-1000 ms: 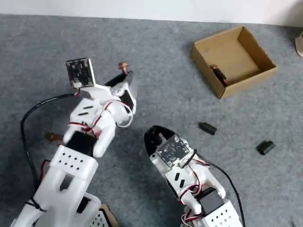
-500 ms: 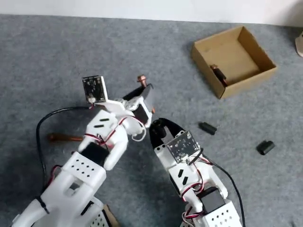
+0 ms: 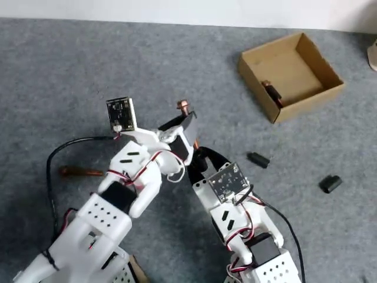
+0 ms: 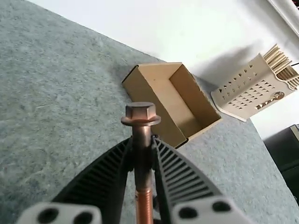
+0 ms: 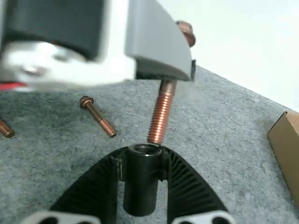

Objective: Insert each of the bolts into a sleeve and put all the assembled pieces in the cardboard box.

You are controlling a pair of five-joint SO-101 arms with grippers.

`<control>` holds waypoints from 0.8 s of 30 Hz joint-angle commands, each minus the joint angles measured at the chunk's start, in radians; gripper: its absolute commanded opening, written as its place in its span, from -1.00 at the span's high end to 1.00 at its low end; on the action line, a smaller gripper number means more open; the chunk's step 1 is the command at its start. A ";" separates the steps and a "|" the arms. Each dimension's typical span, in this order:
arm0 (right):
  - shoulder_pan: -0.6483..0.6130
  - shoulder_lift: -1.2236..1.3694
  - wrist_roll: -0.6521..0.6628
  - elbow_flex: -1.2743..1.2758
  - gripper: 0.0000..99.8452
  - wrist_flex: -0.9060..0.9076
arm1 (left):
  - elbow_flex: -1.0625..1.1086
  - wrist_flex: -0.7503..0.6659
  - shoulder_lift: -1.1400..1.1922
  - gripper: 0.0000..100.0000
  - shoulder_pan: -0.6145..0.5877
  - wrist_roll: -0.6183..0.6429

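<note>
Left gripper (image 4: 142,141) shifting right since earlier, fingers clamping bolt (image 4: 141,115). Right gripper (image 5: 141,157) holding sleeve (image 5: 141,182) upright. Bolt tip sitting at sleeve mouth, tilted; off-axis push risking jamming on rim or skidding off.

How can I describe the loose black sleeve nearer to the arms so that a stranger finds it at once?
Find the cardboard box on the grey carpet. Two black sleeves lie loose on the carpet in front of it. The nearer sleeve lies just beside the right arm; the other sleeve lies farther right, away from it.
</note>
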 commanded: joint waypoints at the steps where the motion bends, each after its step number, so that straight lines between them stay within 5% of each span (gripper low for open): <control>1: 0.041 -0.007 -0.003 0.044 0.99 -0.030 | -0.021 0.080 -0.105 0.99 0.012 0.003; 9: 0.074 -0.007 -0.009 0.038 0.99 -0.030 | 0.035 0.137 -0.151 0.99 0.094 -0.002; 24: 0.071 -0.007 -0.009 0.038 0.99 -0.025 | 0.045 -0.077 -0.148 0.99 0.015 -0.052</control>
